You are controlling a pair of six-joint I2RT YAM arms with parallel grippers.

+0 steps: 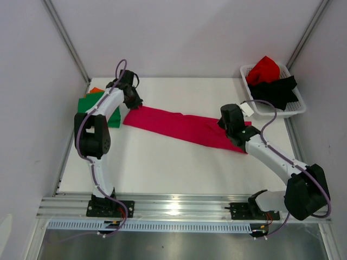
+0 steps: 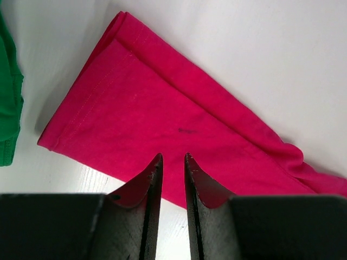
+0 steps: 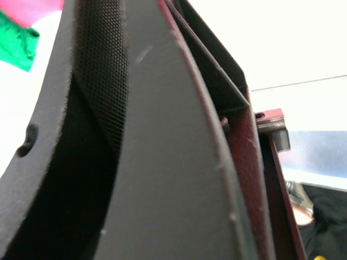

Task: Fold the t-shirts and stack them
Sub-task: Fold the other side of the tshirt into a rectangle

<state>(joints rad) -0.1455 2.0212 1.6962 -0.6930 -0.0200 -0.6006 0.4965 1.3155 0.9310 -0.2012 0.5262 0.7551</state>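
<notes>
Far left, a green shirt lies flat. My left gripper hangs over the far-left end of the pink shirt, fingers only a slit apart and nothing in them. The shirt lies on the table as a long strip, running diagonally from that end down to the near right, where the right gripper sits at the other end. Can't tell if that one's pinching, its own view is all finger. Guessing the next fold goes along that diagonal.

White lattice basket at far right corner of white table; aluminium rail along near edge.
</notes>
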